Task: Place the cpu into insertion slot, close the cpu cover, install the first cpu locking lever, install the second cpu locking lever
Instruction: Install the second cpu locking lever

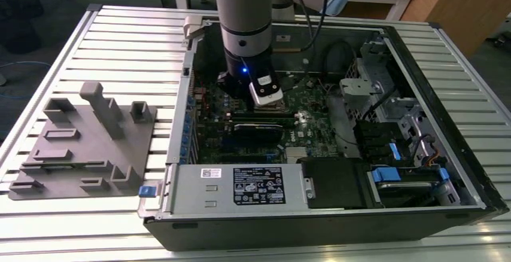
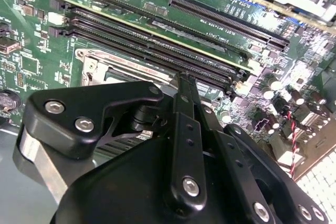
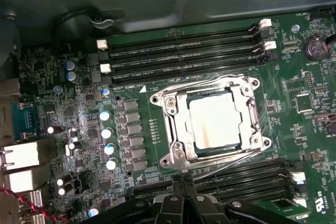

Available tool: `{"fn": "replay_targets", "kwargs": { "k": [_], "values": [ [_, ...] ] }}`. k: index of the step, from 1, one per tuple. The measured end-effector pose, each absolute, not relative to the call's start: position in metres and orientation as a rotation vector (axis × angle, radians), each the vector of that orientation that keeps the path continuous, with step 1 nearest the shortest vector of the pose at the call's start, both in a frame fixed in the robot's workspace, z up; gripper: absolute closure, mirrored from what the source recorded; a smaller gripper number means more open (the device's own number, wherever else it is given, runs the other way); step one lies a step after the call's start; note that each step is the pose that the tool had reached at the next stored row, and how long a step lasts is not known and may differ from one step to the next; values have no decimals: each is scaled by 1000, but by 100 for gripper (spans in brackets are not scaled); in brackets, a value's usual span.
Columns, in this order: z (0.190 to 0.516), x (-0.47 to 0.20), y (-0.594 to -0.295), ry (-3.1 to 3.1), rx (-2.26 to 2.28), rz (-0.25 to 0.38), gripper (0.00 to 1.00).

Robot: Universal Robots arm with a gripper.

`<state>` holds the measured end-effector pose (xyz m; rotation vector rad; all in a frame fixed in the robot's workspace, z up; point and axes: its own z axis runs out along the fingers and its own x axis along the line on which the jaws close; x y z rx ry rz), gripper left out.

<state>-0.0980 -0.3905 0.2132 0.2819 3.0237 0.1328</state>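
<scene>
my fingers (image 3: 184, 184) are pinched together, holding nothing, poised just beside one edge of the insertion slot (image 3: 170, 129), where the cpu (image 3: 214, 121) sits flat with the cpu cover (image 3: 252, 127) framing it.

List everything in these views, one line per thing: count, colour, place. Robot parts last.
cpu: one, pale silvery, seated in the insertion slot.
insertion slot: one, silvery rim, on the green motherboard.
cpu cover: one, silvery frame, lying closed around the cpu.
motherboard: one, green, inside the computer case.
memory slots: several, black, in rows on two opposite sides of the socket.
computer case: one, black, open, on the slatted table.
power supply: one, grey, at the case's near edge.
fixture plate: one, grey, on the table at the exterior view's left.
table: one, silvery, slatted.
gripper: one, black, just above the board beside the socket.
</scene>
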Motion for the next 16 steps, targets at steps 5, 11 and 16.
{"fn": "replay_targets", "kwargs": {
  "k": [5, 11, 16],
  "values": [
    [211, -98, -391, 3024, 282, 138, 89],
    [206, -98, -391, 3024, 282, 138, 89],
    [203, -98, -391, 3024, 282, 138, 89]
  ]
}}
